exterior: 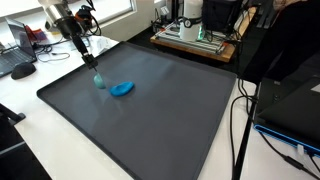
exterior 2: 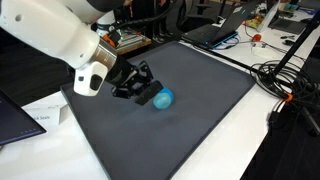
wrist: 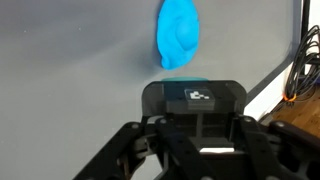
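Note:
My gripper [exterior: 93, 66] hangs well above a dark grey mat [exterior: 160, 120], near its far left part. Its jaws are about half open, and a small teal piece [exterior: 98, 80] shows at the fingertips; in the wrist view it is only a thin teal sliver [wrist: 186, 79] past the jaws [wrist: 195, 100]. A bright blue rounded object [exterior: 123, 89] lies on the mat a short way beyond the gripper, apart from it. The blue object also shows in an exterior view [exterior 2: 162, 98] next to the gripper [exterior 2: 140, 92], and in the wrist view [wrist: 180, 35].
The mat lies on a white table [exterior: 30, 110]. A laptop [exterior: 22, 40] and cables stand at one end. A shelf with equipment [exterior: 195, 40] stands behind the mat. Black cables [exterior 2: 290, 85] and a stand leg lie beside the mat's edge.

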Motion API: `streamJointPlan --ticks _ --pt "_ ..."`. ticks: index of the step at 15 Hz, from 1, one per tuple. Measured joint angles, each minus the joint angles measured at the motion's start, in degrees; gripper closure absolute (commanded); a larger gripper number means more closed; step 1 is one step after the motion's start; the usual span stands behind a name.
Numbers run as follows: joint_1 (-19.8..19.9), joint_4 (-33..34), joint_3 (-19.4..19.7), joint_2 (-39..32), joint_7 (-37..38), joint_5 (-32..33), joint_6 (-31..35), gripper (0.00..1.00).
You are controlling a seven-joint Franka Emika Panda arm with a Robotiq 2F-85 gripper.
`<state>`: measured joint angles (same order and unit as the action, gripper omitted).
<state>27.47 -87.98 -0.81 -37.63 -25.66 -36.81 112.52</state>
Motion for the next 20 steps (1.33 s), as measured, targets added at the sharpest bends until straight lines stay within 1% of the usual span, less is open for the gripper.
streamJointPlan --ticks 4,9,11,15,20 --pt "-0.85 -4.29 0.74 5.18 0.03 0.18 -0.01 0.78" --pt "-5.28 -10.05 2.99 11.34 1.61 2.73 0.35 0.78" --pt "-7.56 -12.11 3.65 13.53 3.57 5.18 1.69 0.78" --pt "-12.3 -15.68 4.34 17.35 9.42 12.18 5.3 0.78" --pt "-17.18 -17.41 4.86 20.26 18.47 22.34 6.81 0.78"
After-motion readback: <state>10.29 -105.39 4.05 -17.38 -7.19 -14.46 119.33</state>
